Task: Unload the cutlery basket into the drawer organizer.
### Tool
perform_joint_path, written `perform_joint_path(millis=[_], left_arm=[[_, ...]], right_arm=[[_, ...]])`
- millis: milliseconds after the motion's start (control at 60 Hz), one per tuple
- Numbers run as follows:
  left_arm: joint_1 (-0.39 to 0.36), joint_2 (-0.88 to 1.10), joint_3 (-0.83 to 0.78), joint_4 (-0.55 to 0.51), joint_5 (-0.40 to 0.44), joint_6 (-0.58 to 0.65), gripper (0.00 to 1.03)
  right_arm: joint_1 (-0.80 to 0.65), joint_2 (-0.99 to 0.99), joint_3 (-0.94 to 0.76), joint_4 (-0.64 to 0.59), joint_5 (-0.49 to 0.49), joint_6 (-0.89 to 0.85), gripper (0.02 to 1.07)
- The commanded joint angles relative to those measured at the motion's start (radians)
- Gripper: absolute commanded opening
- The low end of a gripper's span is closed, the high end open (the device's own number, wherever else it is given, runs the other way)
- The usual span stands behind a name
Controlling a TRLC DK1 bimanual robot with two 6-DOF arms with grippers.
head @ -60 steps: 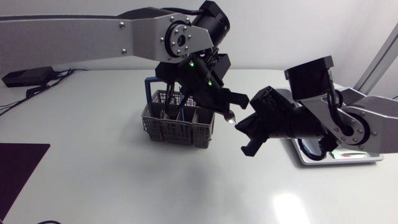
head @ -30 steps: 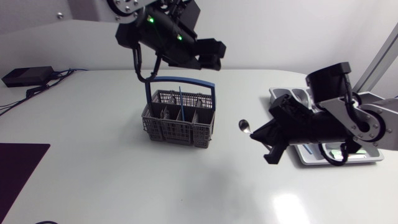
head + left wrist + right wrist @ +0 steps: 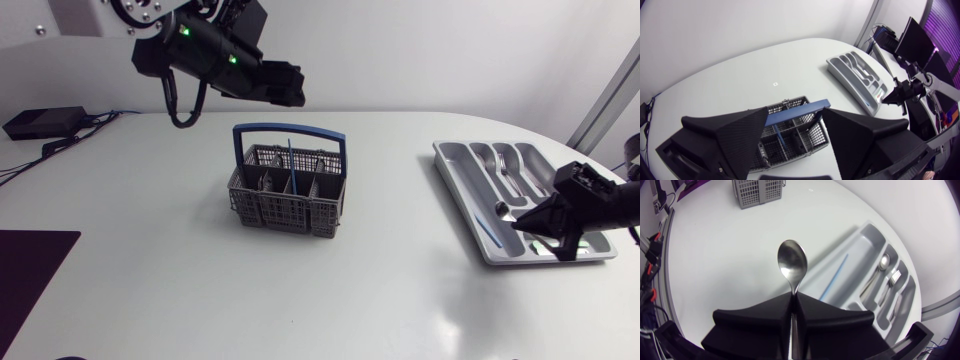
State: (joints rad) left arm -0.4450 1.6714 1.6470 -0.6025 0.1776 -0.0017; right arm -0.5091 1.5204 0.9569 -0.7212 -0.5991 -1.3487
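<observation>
The grey cutlery basket (image 3: 288, 192) with a blue handle stands mid-table and holds a blue stick and some dark cutlery. My left gripper (image 3: 286, 86) hangs high above it, open and empty; in the left wrist view the basket (image 3: 790, 131) shows far below, between the spread fingers (image 3: 732, 140). My right gripper (image 3: 548, 217) is shut on a steel spoon (image 3: 791, 266) by its handle, bowl forward, over the near end of the grey drawer organizer (image 3: 462, 190). The organizer (image 3: 867, 240) holds a blue stick (image 3: 836, 276), a fork and a spoon.
A black box with cables (image 3: 42, 122) lies at the far left of the table. A dark mat (image 3: 25, 270) covers the front left corner. The organizer sits close to the table's right edge.
My left gripper let go of the spoon, opened, and rose up and to the left, away from the basket. My right gripper carried the spoon rightward to the organizer.
</observation>
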Motion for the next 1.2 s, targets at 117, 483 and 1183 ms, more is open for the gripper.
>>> perform_joint_path(millis=[117,483,1183], left_arm=[[0.051,-0.065,-0.133,0.043,-0.013,0.081,0.77],[0.055,-0.144,-0.334,0.164,-0.013,0.161,0.77],[0.011,-0.211,-0.495,0.234,-0.013,0.31,0.77]], right_arm=[[-0.197,0.222,0.212,-0.098,0.009,-0.345,0.08],[-0.255,0.345,0.273,-0.072,0.116,-0.538,0.18],[-0.243,0.196,0.195,0.012,0.094,-0.441,0.63]])
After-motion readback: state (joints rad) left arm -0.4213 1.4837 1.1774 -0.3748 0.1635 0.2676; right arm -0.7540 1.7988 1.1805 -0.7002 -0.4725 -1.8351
